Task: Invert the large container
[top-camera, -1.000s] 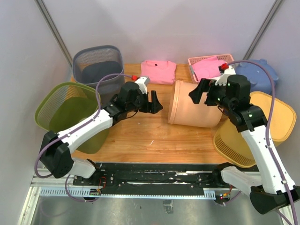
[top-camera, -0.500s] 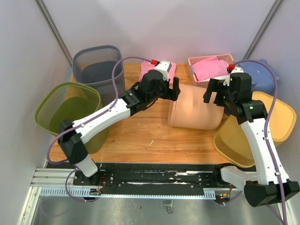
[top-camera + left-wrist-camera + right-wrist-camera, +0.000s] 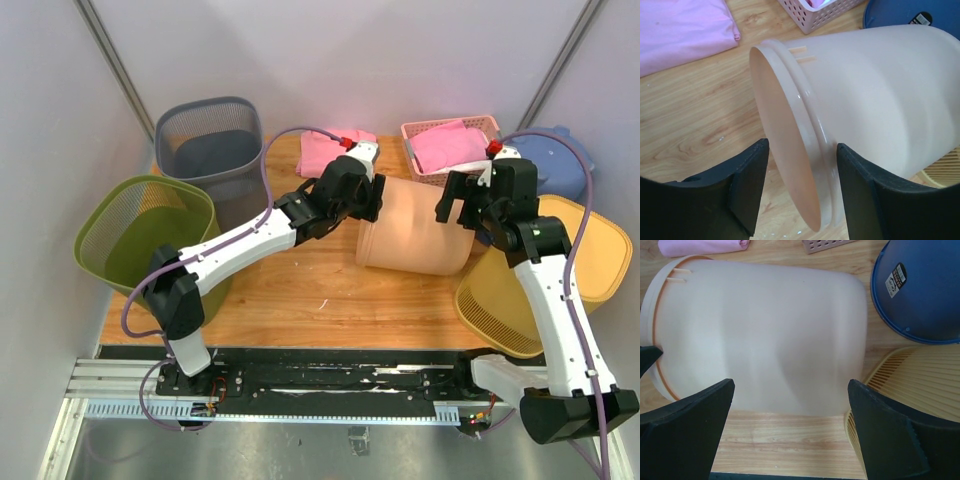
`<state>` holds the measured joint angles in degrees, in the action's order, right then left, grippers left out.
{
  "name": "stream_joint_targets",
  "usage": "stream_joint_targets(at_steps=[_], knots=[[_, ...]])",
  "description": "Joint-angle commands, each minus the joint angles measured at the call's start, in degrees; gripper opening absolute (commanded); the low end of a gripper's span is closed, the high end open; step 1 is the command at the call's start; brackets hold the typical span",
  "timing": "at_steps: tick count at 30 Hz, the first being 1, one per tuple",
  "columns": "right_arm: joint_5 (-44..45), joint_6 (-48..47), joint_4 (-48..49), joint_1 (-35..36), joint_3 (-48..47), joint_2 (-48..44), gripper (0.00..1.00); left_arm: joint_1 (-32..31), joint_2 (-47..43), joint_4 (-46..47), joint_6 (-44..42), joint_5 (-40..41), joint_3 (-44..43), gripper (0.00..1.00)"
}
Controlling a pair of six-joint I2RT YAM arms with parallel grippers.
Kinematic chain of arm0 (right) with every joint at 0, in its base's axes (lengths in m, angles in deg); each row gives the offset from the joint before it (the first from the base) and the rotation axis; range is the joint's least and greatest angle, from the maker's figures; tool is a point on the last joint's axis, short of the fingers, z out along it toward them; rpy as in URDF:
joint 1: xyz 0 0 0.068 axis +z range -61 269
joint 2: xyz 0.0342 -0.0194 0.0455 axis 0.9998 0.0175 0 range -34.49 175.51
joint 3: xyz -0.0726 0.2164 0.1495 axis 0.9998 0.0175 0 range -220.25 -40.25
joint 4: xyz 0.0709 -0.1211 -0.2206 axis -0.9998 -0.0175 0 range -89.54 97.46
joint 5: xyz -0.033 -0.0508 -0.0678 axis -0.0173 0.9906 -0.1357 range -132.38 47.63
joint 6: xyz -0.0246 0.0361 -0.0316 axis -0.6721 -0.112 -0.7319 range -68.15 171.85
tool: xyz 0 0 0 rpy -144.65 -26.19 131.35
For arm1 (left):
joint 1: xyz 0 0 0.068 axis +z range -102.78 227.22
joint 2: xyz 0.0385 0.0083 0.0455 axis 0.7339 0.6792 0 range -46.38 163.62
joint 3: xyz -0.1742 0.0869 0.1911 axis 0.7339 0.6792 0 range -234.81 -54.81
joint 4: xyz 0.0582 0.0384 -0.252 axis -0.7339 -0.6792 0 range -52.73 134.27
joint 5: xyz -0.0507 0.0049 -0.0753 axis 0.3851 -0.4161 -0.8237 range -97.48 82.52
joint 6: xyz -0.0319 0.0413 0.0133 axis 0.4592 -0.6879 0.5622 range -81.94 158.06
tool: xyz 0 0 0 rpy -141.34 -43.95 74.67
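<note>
Item 1, container (image 3: 412,235): lies on its side at the middle of the table (image 3: 300,290). In the top view its mouth faces the left of the frame and its closed end faces the right. The closed end sits just beside the yellow basket (image 3: 590,250) at the right edge

Item 2, left gripper (image 3: 362,196): at the upper part of the mouth. In the left wrist view its two fingers (image 3: 747,190) stand apart on either side of the rim, one before the opening, the other against the outer wall. Whether they pinch the rim cannot be told

Item 3, right gripper (image 3: 458,206): above the container near its closed end, upper right of centre in the top view. Its fingers are spread wide, and the right wrist view shows the container wall lying between and below them. No grasp is seen

Item 4, surroundings: a pink cloth (image 3: 322,152) lies on the table behind the mouth. A pink basket (image 3: 812,12) stands behind the container, and a blue tub (image 3: 555,160) is to its right. A grey bin (image 3: 210,140) is at upper left, with a green bin (image 3: 110,230) below it at the left edge
</note>
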<state>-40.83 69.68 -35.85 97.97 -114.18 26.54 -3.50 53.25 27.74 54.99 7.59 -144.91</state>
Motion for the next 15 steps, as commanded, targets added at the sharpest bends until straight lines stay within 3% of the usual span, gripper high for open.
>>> stream_joint_targets(at_steps=[1,9,15], knots=[[0.4,-1.1,-0.4,-2.3,0.6,0.0,0.99,-0.2,-0.3,0.1,-0.5,-1.4,1.6,0.55],[-3.0,-0.8,0.0,-6.5,1.1,0.0,0.99,0.1,-4.0,1.4,0.3,-4.2,8.6,0.30],[-5.4,0.0,1.3,-8.1,2.8,0.1,0.99,2.2,-11.3,3.5,0.4,-6.1,17.2,0.27]])
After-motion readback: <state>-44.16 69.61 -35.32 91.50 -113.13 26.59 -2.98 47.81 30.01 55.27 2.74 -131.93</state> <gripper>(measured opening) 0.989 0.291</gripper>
